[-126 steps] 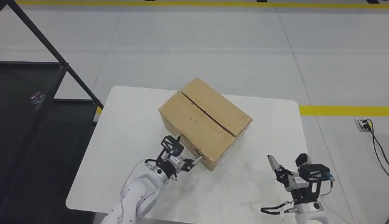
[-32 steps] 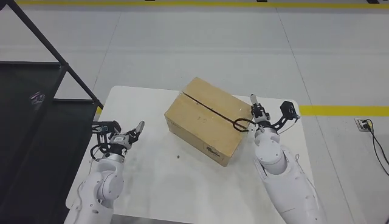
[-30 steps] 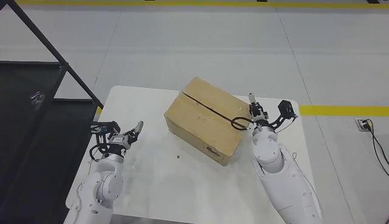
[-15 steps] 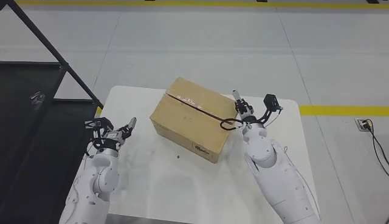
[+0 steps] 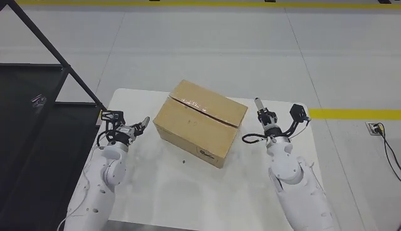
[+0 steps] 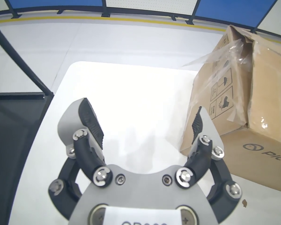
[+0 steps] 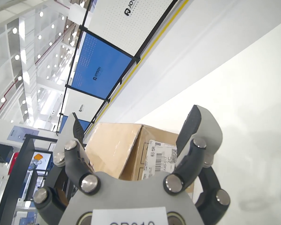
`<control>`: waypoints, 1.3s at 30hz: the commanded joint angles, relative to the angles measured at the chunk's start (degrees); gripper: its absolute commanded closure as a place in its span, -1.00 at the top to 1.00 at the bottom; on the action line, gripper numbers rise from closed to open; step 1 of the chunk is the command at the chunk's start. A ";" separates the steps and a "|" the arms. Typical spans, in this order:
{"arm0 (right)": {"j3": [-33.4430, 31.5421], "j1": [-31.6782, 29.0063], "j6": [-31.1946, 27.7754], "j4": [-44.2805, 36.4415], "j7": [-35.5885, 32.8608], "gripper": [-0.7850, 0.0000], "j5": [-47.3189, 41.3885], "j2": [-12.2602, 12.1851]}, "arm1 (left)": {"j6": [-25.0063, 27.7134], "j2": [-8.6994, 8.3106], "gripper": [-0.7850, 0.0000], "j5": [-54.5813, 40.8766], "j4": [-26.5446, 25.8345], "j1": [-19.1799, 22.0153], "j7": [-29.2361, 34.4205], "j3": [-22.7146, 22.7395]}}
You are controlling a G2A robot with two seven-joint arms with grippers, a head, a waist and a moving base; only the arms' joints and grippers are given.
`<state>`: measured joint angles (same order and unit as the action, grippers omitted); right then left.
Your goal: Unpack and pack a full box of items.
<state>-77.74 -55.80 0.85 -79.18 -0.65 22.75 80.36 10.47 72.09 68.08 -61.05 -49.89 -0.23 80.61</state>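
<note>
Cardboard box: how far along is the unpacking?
Done: clear tape hangs loose at one end of the cardboard box. In hand: nothing; left tool and right tool are open, flanking the box. Left: top flaps look shut, so opening, unpacking and repacking remain.

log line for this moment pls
box flaps shut, on table | left gripper open, empty, beside box | right gripper open, empty, beside box | unpacking not started
</note>
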 commanded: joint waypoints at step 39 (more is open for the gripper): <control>-8.79 -6.93 -15.90 -6.96 -21.15 1.00 -1.77 -3.20 | 21.86 -2.58 1.00 5.05 -5.77 -4.45 -3.00 -1.53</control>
<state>-86.52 -62.72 -15.04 -86.14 -21.80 20.98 77.16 32.21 69.52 73.32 -66.47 -54.14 -3.37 79.17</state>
